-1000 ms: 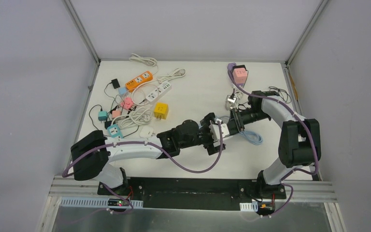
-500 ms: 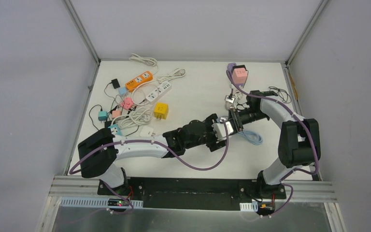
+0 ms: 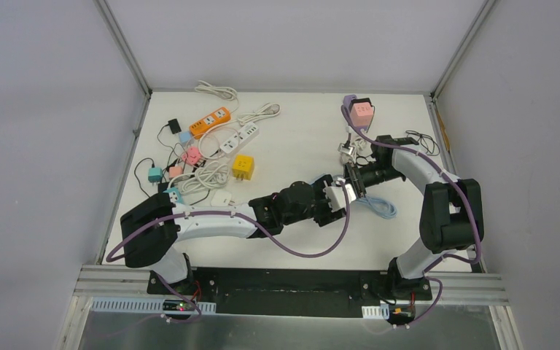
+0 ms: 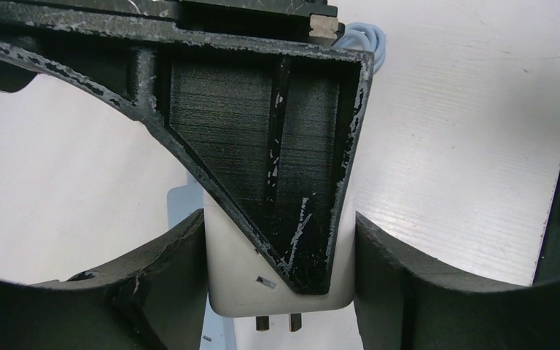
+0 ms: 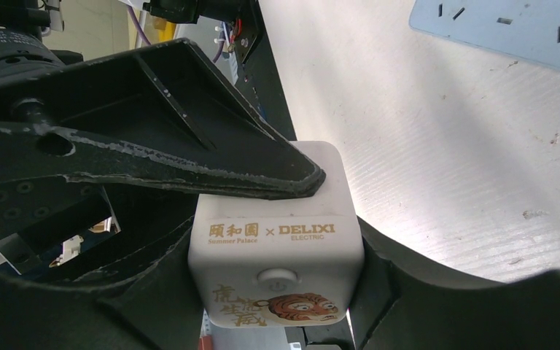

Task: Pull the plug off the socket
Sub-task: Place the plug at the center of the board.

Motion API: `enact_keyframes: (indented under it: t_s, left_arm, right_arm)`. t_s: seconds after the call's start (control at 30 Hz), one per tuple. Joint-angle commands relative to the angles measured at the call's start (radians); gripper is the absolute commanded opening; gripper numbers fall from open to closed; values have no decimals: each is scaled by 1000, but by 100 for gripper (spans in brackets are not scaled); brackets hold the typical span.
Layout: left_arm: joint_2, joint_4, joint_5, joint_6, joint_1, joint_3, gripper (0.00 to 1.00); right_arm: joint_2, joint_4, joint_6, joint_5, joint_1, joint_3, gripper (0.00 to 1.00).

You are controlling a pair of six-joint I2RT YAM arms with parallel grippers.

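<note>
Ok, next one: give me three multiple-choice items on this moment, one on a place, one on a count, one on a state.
1. Where is the yellow cube?
A. far right corner
B. in a claw
C. left of centre, beside the cords

2. How many prongs show under the white cube in the left wrist view?
A. two
B. three
C. none

3. The right claw is:
A. open, clear of everything
B. shut on the white cube
C. out of view

Answers:
1 C: the top view shows it by the cords.
2 A: two metal stubs stick out below it.
3 B: its wrist view shows it clamping both sides of the cube.
</note>
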Motion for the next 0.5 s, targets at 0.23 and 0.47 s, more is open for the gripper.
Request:
enact_keyframes:
  t_s: [0.23,0.47]
  left_arm:
    - [-6,-5,7,-16,-7,43,0]
    - [-16,-21,10,-29,-6,36,0]
  right_arm:
    - [-23,61,80,-55,21,-13,15]
    - [-38,83,130,-36,22,-19,79]
